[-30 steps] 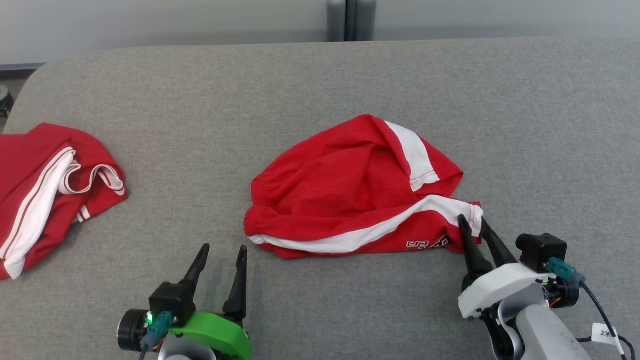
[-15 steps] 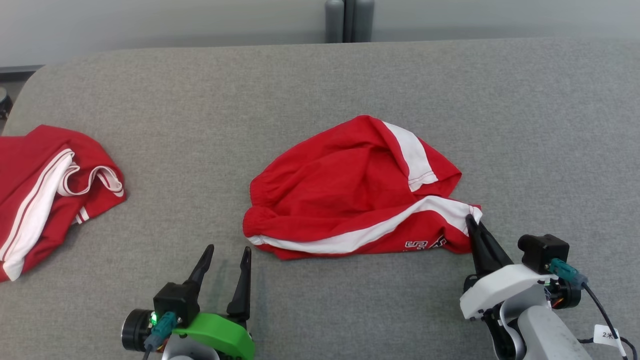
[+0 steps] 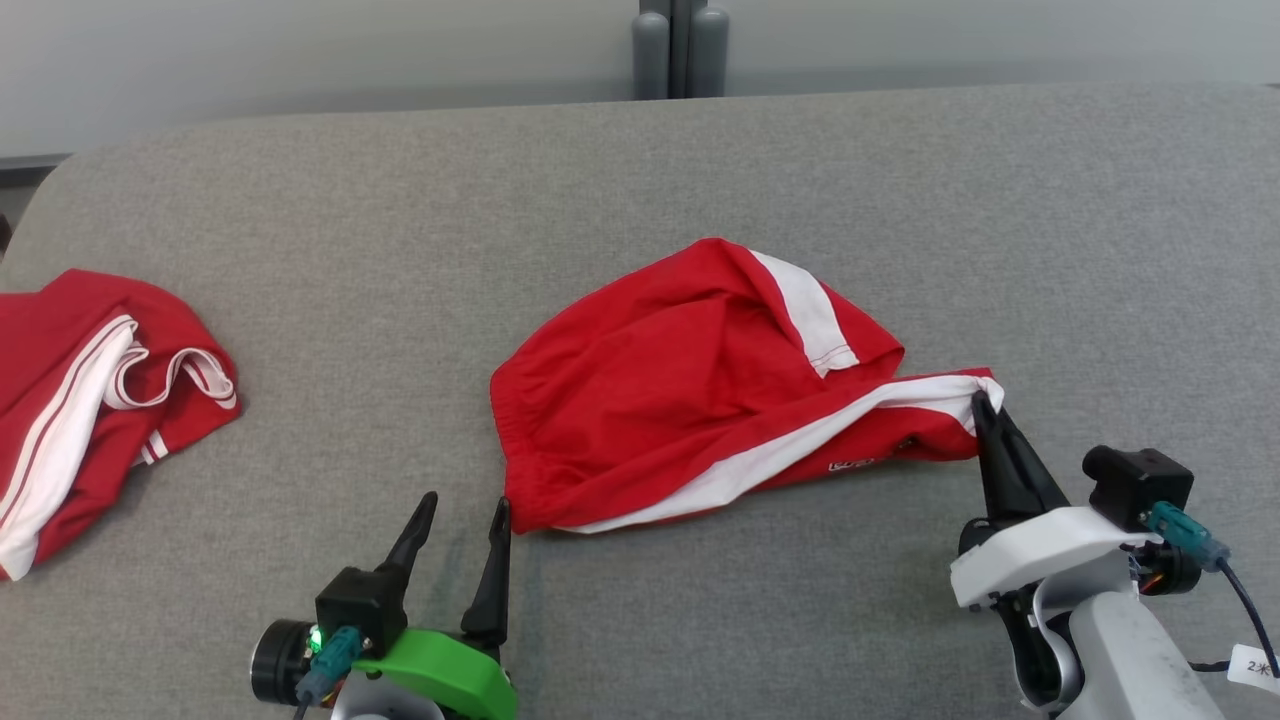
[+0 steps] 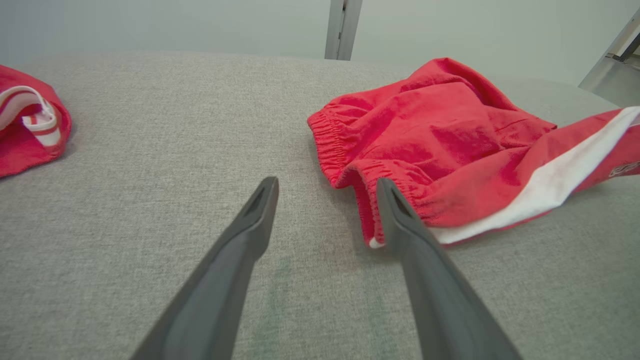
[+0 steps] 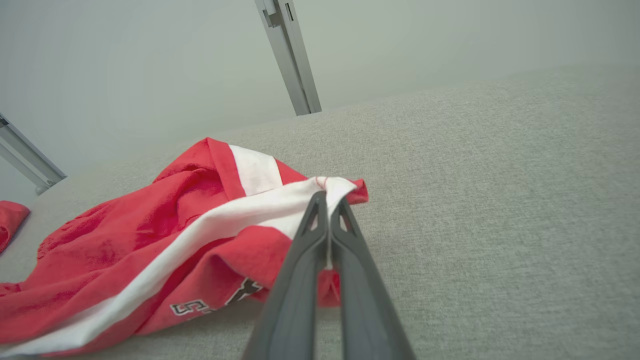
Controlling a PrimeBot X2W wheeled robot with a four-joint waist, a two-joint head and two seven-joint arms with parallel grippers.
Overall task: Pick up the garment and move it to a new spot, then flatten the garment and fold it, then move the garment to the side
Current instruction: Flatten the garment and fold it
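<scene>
Right gripper (image 3: 986, 408) is clamped on the white-striped hem corner of the red garment (image 3: 660, 400), which lies crumpled mid-way on the grey surface (image 3: 700, 170). Lift steadily to prevent slip. Left gripper (image 3: 466, 505), fingers apart, sits just beside the waistband.

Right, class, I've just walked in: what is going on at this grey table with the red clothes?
A two-armed robot is working on the crumpled red fabric shorts with white side stripes in the middle of the grey cloth-covered table. Its right pincer is shut on their right-hand corner, at the white stripe; the rest lies bunched on the table. The left pincer stands open near the waistband, holding nothing. A second red and white garment lies apart at the left.
</scene>
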